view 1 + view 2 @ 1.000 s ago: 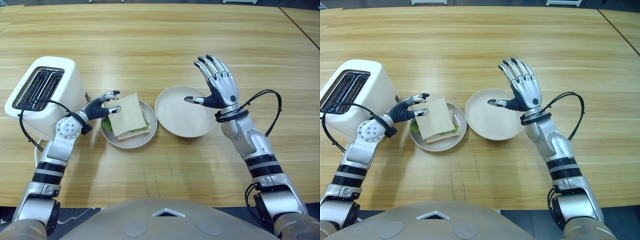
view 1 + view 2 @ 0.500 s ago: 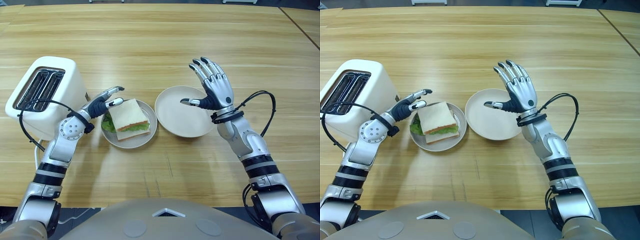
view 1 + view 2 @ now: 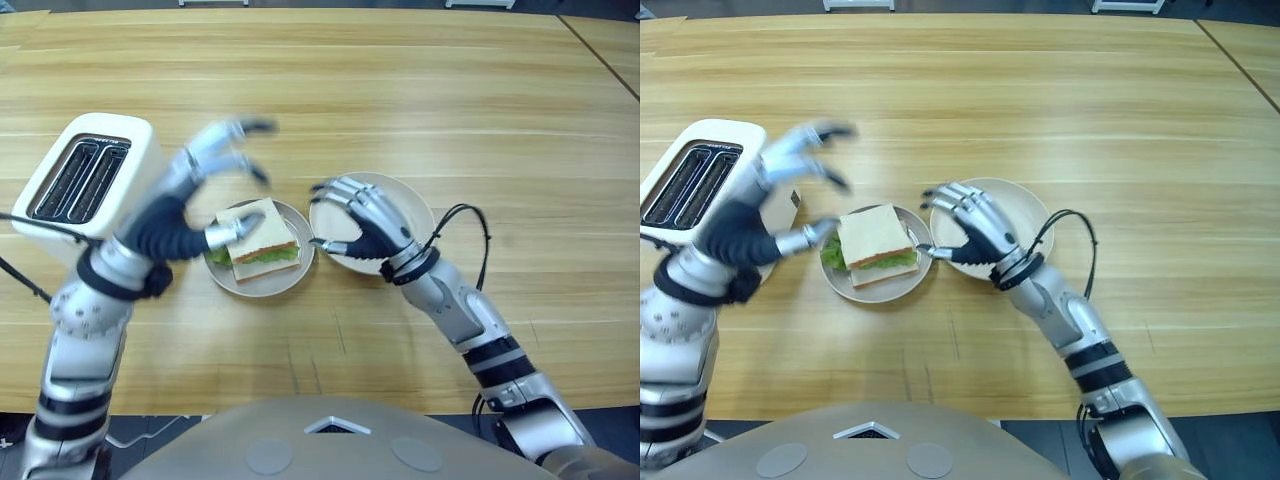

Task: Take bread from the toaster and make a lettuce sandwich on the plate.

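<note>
Left eye view suggests the job is all but done: the sandwich [image 3: 258, 238], with lettuce [image 3: 214, 255] showing at its edge, lies on the plate [image 3: 262, 288], and the toaster [image 3: 88, 185] at its 9 o'clock looks empty. The left hand [image 3: 195, 185] hangs above the plate's 10 o'clock, fingers [image 3: 245, 128] spread and gripping nothing. The right hand [image 3: 362, 225] hovers over the dish [image 3: 410, 195] at 3 o'clock, loosely bent and also empty.
</note>
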Robot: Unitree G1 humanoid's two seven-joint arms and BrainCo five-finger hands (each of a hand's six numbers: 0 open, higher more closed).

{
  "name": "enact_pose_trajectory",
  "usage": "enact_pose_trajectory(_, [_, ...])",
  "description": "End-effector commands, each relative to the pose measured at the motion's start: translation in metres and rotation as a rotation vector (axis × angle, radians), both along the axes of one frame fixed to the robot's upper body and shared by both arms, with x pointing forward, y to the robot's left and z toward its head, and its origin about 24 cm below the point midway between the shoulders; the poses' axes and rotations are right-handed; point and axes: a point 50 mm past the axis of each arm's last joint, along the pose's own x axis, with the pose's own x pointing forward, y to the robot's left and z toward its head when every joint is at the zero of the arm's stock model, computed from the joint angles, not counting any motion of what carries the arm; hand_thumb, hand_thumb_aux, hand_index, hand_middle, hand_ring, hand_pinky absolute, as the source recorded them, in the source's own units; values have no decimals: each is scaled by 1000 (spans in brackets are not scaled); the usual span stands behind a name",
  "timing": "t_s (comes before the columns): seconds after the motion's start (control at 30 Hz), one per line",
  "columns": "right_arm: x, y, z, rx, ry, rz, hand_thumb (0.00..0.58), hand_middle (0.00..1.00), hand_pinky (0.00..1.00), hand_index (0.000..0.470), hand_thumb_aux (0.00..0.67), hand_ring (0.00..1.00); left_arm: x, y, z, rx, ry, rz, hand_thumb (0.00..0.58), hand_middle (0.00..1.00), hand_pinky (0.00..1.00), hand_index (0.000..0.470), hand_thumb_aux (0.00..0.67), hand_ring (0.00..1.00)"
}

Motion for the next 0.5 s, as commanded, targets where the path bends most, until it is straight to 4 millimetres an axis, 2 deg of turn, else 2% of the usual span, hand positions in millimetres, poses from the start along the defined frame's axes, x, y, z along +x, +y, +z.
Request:
enact_pose_trajectory(0.03, [-38, 12, -6, -13, 302, 221, 580, 1000, 1000, 470, 670, 1000, -28, 18, -44, 117, 379, -85, 580, 1000, 1000, 470, 670, 1000])
enact_pose_trajectory(0.17, [-62, 8, -23, -137, 570, 367, 580, 1000, 1000, 470, 670, 1000, -48, 32, -81, 240, 648, -147, 580, 1000, 1000, 470, 670, 1000])
enact_pose_trajectory(0.3, [-67, -3, -34, -211, 728, 410, 580, 1000, 1000, 470, 670, 1000, -57, 44, -98, 344, 759, -181, 580, 1000, 1000, 470, 670, 1000])
enact_pose_trajectory(0.37, [-68, -6, -41, -267, 761, 423, 580, 1000, 1000, 470, 670, 1000, -54, 48, -109, 387, 787, -168, 580, 1000, 1000, 470, 670, 1000])
enact_pose_trajectory(0.5, [-55, -1, -61, -369, 707, 414, 580, 1000, 1000, 470, 670, 1000, -38, 42, -140, 397, 815, -96, 580, 1000, 1000, 470, 670, 1000])
